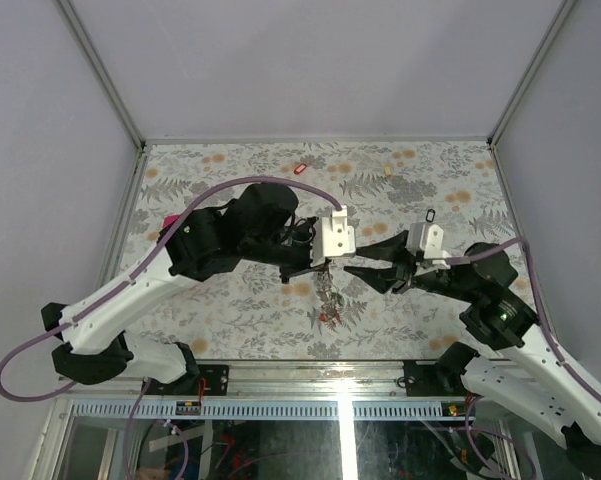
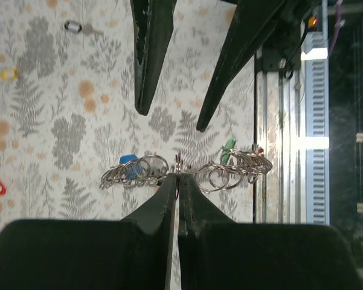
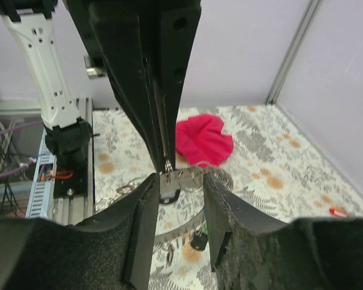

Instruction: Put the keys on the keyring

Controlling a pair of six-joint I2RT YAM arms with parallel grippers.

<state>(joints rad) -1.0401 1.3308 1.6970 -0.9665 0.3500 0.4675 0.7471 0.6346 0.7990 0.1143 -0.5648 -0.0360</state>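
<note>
One keyring point(image 1: 326, 291) between the left gripper's point(image 2: 178, 178) closed tips.

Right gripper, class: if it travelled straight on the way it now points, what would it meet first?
Most likely the keyring, which hangs just ahead of the right gripper, level with its open fingertips, pinched by the shut left gripper. Exact depth is unclear.
</note>
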